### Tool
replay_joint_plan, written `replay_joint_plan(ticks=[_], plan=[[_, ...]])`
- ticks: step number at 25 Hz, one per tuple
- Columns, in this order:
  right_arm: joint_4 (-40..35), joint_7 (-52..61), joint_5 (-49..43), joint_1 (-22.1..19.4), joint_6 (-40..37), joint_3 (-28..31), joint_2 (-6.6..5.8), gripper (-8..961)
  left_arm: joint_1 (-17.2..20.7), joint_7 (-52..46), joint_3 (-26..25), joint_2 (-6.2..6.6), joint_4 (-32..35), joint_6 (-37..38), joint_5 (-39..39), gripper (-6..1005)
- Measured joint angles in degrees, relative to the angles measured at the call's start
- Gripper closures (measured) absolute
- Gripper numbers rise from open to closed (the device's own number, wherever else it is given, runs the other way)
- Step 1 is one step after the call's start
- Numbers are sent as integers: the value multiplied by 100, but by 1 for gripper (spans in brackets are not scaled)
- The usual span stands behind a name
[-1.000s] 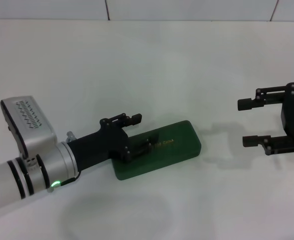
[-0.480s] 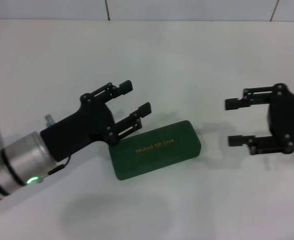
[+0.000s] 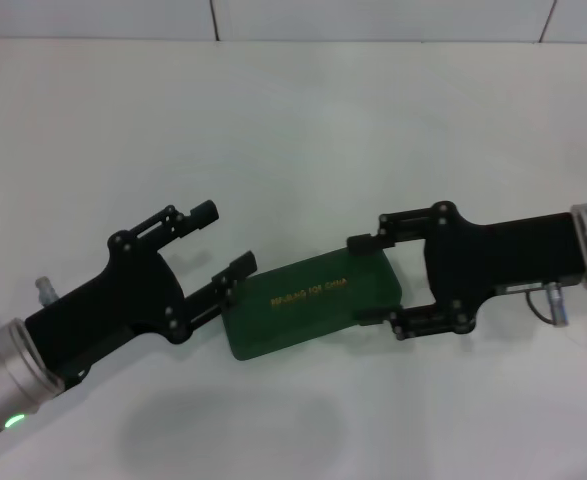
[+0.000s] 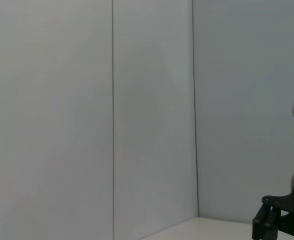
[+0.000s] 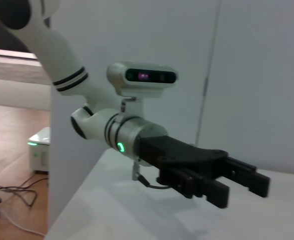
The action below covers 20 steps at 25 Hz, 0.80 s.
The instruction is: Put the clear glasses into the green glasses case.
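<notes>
The green glasses case (image 3: 308, 302) lies shut on the white table, gold lettering facing up. My left gripper (image 3: 226, 238) is open just off the case's left end, its nearer fingertip close to the corner, with nothing between its fingers. It also shows in the right wrist view, where the left gripper (image 5: 241, 189) hangs over the table. My right gripper (image 3: 365, 280) is open with one finger on each side of the case's right end. A bit of the right gripper's fingers (image 4: 271, 222) shows in the left wrist view. The clear glasses are out of view.
The white table (image 3: 303, 130) stretches back to a tiled wall (image 3: 213, 18). The robot's left wrist camera (image 5: 149, 75) and left arm show in the right wrist view, with a floor and cables beyond the table's side.
My left gripper has drawn back off the case towards the left. My right gripper has travelled left across the table and now straddles the case's right end.
</notes>
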Motion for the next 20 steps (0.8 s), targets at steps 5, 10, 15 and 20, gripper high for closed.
replay_joint_plan(ticks=[5,10,15,20], plan=[[489,-574,273,201,244,-129,23,317,80,47,17,44,-5,62,116,336],[520,-733,325,154,282,-130,25,317,19,54,29,127,-14,89,316,335],[543,-771,334,150,287,-127,29,317,-36,59,11,143,-16,71,328,335],[688,-1005,604,105,334,-115,31,317,-74,74,3,143,-16,40,293,335]])
